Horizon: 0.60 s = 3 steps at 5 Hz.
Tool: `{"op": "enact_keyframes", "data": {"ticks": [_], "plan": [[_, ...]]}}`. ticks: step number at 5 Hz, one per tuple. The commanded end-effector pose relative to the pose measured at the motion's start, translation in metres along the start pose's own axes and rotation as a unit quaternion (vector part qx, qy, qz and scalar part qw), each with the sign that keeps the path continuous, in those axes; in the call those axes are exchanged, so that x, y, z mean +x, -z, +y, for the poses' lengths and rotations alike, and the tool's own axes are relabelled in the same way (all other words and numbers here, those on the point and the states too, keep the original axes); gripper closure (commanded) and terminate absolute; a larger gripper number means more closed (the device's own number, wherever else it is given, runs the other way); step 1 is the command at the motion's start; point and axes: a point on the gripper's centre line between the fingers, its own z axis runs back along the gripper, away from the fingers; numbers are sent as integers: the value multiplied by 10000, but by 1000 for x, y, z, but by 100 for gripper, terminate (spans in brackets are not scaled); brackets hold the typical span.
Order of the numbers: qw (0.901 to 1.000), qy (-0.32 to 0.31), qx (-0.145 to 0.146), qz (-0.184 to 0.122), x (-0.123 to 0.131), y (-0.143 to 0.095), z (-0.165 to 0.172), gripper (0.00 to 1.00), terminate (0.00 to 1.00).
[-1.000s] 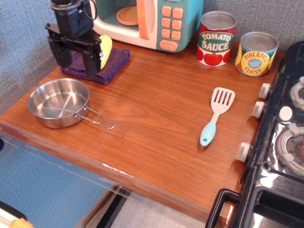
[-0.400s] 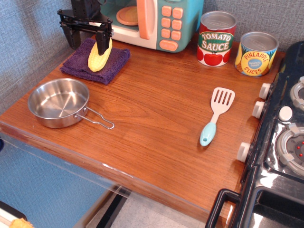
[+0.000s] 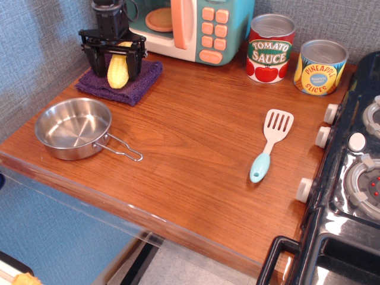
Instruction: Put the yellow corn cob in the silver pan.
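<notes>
The yellow corn cob (image 3: 117, 72) lies on a purple cloth (image 3: 141, 83) at the back left of the wooden counter, with its tip pointing toward the front. My black gripper (image 3: 114, 71) is open and reaches down over the cob, one finger on each side of it, with a small gap left at the sides. The silver pan (image 3: 72, 128) stands empty near the front left edge, just in front of the cloth. Its wire handle (image 3: 124, 149) points to the right.
A toy microwave (image 3: 190, 27) stands right behind the gripper. A tomato sauce can (image 3: 270, 48) and a pineapple slices can (image 3: 320, 67) stand at the back right. A spatula (image 3: 270, 143) lies mid-right. A toy stove (image 3: 356, 172) borders the right side.
The gripper moved from the front of the cloth back toward the microwave, then shifted right and down until its fingers straddled the cob. The cob stayed on the cloth.
</notes>
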Motion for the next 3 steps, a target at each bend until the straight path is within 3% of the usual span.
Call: {"op": "enact_keyframes", "data": {"ticks": [1,3], "plan": [[9994,-15,69,-346,0,-24,11,100,0],[9956,212,-133,-900,-14,-73,7,100,0]]}}
